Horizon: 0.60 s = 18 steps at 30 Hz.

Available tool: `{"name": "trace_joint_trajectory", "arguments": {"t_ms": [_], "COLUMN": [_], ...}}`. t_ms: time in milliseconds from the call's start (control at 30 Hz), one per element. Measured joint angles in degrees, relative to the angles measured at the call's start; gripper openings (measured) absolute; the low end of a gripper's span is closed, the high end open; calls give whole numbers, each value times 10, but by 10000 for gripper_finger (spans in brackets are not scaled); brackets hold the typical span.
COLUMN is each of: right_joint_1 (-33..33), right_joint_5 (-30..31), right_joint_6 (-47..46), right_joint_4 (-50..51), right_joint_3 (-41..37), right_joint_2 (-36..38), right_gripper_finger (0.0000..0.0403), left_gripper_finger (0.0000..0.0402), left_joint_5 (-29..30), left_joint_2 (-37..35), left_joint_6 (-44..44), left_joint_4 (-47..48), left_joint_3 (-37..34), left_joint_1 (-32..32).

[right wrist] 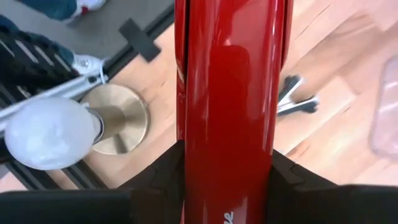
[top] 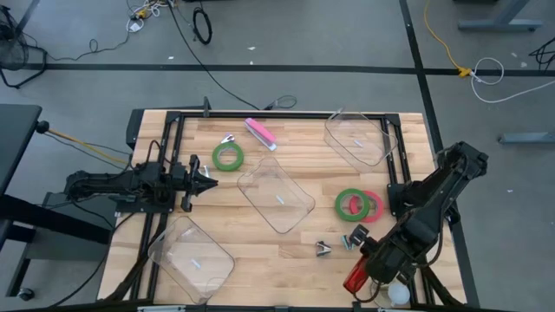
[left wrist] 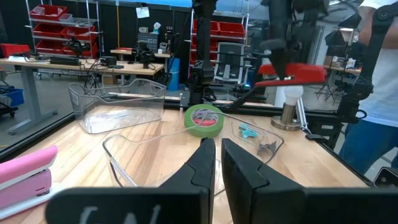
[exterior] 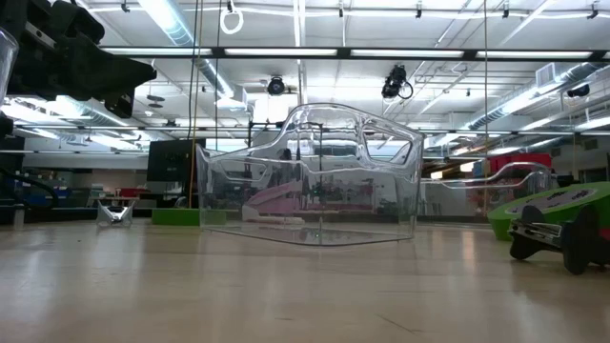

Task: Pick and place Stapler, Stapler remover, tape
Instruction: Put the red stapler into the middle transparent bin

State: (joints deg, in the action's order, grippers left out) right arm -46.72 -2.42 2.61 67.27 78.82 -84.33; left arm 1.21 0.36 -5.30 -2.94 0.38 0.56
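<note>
At the left of the overhead frame we see the left tool (top: 208,180) stretched flat over the counter (top: 286,247), its fingers clenched together and holding nothing. Below it, at the lower left, lies a clear tray (top: 191,256). Just right of the tool tip sits a green tape ring (top: 228,157), with a small metal staple remover (top: 228,139) touching its upper edge and a pink stapler (top: 259,133) a little farther right, near the top edge of the counter. A second clear tray (top: 276,196) lies tilted in the middle, and a third (top: 356,137) sits at the upper right. Right of centre, another green tape ring (top: 350,204) overlaps a red-pink tape ring (top: 373,206). Below them lie a dark staple remover (top: 324,249) and a teal-handled one (top: 354,237). At the lower right, the right tool (top: 375,260) is clamped around a red stapler (top: 355,279), held at the counter's corner, just beside a white lamp bulb (top: 398,294) on a brass base (right wrist: 118,127).
</note>
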Motion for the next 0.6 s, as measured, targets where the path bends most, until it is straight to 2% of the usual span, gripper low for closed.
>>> {"name": "trace_joint_trajectory", "arguments": {"t_ms": [333,600], "right_joint_1": [41,68], "right_joint_5": [5,35], "right_joint_6": [35,56], "right_joint_4": [16,18], "right_joint_3": [89,120], "right_joint_2": [0,0], "right_gripper_finger": [141,141], "left_gripper_finger": [30,30], "left_joint_5": [0,0], "left_joint_2": [0,0], "left_joint_6": [0,0], "left_joint_4": [0,0], "left_joint_3": [0,0], "left_joint_1": [0,0]}}
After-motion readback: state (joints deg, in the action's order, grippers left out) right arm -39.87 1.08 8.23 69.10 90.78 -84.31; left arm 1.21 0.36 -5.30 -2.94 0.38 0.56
